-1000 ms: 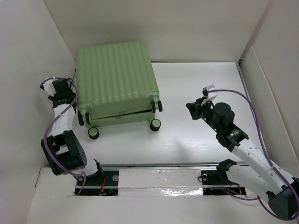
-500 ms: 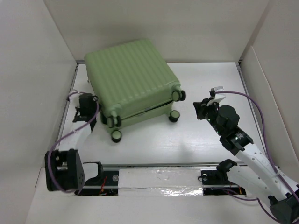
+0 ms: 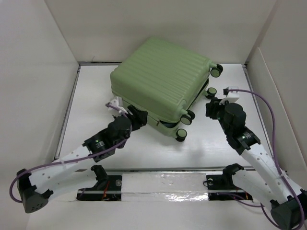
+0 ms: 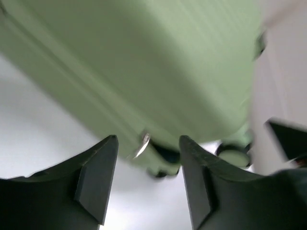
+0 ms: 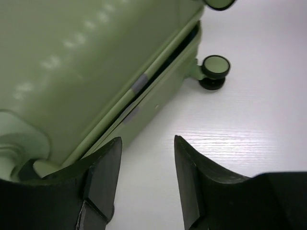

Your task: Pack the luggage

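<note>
**Luggage** (image 3: 163, 79): light-green hard-shell suitcase, lying flat on the white table (image 3: 216, 143) with its ribbed shell facing up. It sits toward the back centre of the table, turned diagonally. All four black-and-green spinner wheels (image 3: 181, 134) point to the right and near side. The right wrist view shows a dark gap along the seam between the two shells. The left wrist view shows a small metal zip pull (image 4: 142, 145) hanging at the seam.

**Left gripper** (image 4: 148, 138): fingers spread well apart with nothing between them. It is aimed at the suitcase's near-left edge, just beside the seam. Whether it touches the shell cannot be told.

**Right gripper** (image 5: 147, 140): fingers likewise parted and holding nothing. It is well above the table, just beside the wheeled end of the suitcase, with bare tabletop showing between the fingers.

**Surroundings**: plain white walls (image 3: 158, 28) stand on three sides. Purple cables (image 3: 261, 98) run along both arms.
</note>
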Controlling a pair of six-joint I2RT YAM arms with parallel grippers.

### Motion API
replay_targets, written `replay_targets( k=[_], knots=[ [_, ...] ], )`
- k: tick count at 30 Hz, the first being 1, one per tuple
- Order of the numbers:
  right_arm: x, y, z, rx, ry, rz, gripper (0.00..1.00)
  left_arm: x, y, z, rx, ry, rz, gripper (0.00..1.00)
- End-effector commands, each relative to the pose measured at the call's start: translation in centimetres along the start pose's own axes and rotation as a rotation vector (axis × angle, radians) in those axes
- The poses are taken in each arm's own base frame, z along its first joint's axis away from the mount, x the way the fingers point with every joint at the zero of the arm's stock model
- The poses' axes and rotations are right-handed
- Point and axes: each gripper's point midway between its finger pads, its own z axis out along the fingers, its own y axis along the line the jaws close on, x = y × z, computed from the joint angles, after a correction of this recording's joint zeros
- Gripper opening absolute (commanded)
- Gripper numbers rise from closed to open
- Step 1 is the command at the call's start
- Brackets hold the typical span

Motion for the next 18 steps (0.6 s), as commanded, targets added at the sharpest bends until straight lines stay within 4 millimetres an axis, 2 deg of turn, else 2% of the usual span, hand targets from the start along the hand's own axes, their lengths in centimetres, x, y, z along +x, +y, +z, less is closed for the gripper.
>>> replay_targets(
  k=[1, 2, 3, 4, 5, 6, 8, 9, 11, 12, 14, 15, 16, 17, 18],
  knots=[
    [-3.1, -1.1, 1.1, 0.037, -0.055, 0.053, 0.53, -11.6, -0.7, -2.7, -0.080, -0.402, -0.064, 0.60],
    [-3.1, -1.4, 1.4, 0.041, -0.054, 0.062, 0.50, -13.2, -1.1, -2.7, -0.073, -0.452, -0.073, 0.64],
    [-3.5, -1.5, 1.7, 0.038, -0.058, 0.068, 0.41, -14.8, -1.1, -2.4, -0.082, -0.496, -0.085, 0.66],
    [-3.7, -1.5, 2.1, 0.027, -0.058, 0.075, 0.33, -15.7, -1.3, -0.9, -0.089, -0.504, -0.069, 0.67],
    [-3.5, -1.2, 2.7, 0.017, -0.045, 0.083, 0.27, -19.0, 0.6, 0.3, -0.146, -0.570, -0.084, 0.67],
    [-4.0, -1.2, 2.9, 0.014, -0.049, 0.090, 0.21, -19.9, -1.0, 2.8, -0.079, -0.505, -0.084, 0.67],
    [-3.6, -0.8, 3.3, 0.001, -0.018, 0.088, 0.16, -21.9, -0.1, 5.6, -0.071, -0.471, -0.093, 0.67],
    [-3.6, -0.7, 3.3, -0.006, -0.013, 0.088, 0.13, -24.0, 1.6, 8.0, -0.110, -0.468, -0.105, 0.67],
    [-3.3, -1.2, 3.4, 0.020, -0.022, 0.087, 0.13, -25.8, 3.5, 10.3, -0.168, -0.467, -0.076, 0.67],
    [-3.2, -1.5, 3.5, 0.035, -0.032, 0.085, 0.13, -27.5, 6.3, 12.8, -0.261, -0.466, -0.058, 0.67],
    [-2.5, -2.1, 3.9, 0.055, -0.021, 0.091, 0.13, -28.8, 9.3, 15.1, -0.346, -0.422, -0.022, 0.67],
    [-2.3, -2.6, 4.2, 0.069, -0.015, 0.096, 0.13, -29.9, 9.6, 15.9, -0.338, -0.386, -0.021, 0.67],
    [-1.5, -2.5, 4.7, 0.064, 0.011, 0.093, 0.13, -29.4, 13.3, 18.4, -0.383, -0.325, -0.020, 0.67],
    [-1.4, -2.9, 5.0, 0.077, 0.015, 0.098, 0.13, -28.8, 14.7, 19.4, -0.401, -0.275, -0.030, 0.67],
    [-1.2, -3.3, 5.4, 0.087, 0.022, 0.099, 0.13, -28.7, 15.3, 20.1, -0.394, -0.241, -0.039, 0.67]
  ],
)
